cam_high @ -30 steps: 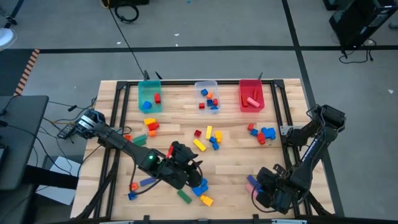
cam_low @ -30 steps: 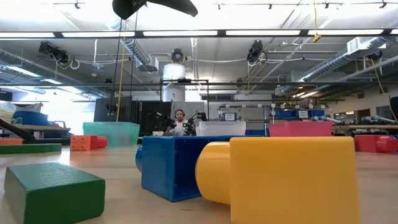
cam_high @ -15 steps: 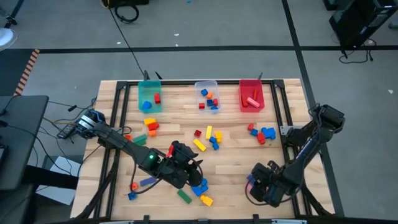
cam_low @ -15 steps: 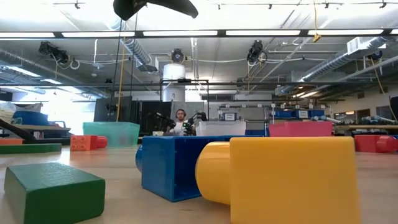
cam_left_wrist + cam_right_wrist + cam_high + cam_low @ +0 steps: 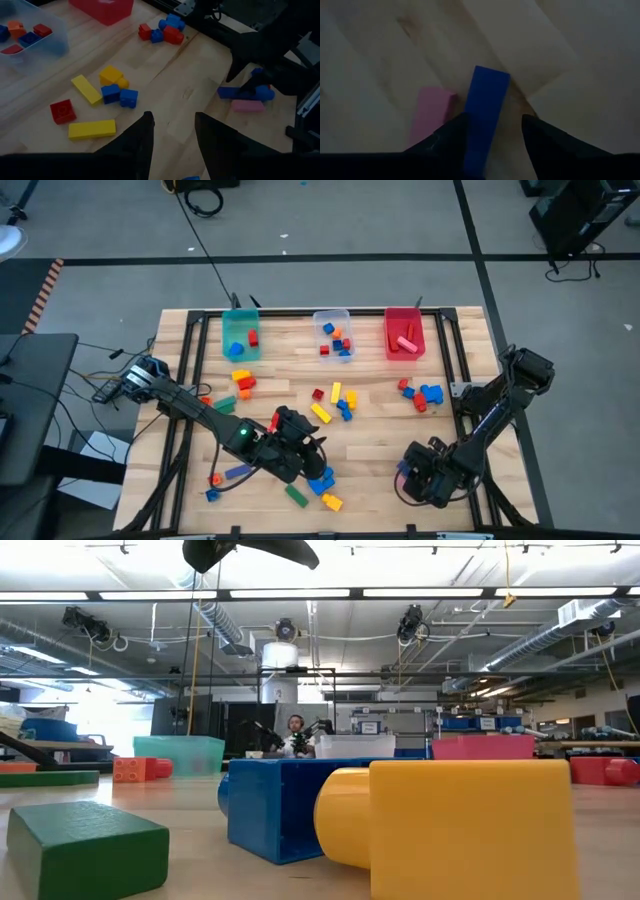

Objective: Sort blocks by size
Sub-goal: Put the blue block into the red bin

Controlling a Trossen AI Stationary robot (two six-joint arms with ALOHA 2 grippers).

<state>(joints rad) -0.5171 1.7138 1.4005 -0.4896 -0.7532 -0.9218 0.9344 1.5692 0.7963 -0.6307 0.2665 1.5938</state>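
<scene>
Right wrist view shows what matters most: a long blue block [image 5: 485, 117] lies on the wooden table [image 5: 545, 55], straight ahead of the right gripper [image 5: 494, 131]. The block's near end sits in the gap between the two dark fingers [image 5: 447, 137], and its long side points away from the claw. The fingers are spread, one on each side, and do not pinch it yet. A pink block [image 5: 429, 114] lies just beside the blue one.

Going left to right in the high view, the left gripper [image 5: 300, 442] hangs near the front middle of the table, above a small pile of blocks [image 5: 322, 483]. Its fingers are partly apart and hold nothing. The right gripper [image 5: 422, 476] is low at the front right corner, right at the blue and pink blocks. The right arm is much nearer to them. I think it only needs to come down and squeeze the block's thin sides.
</scene>
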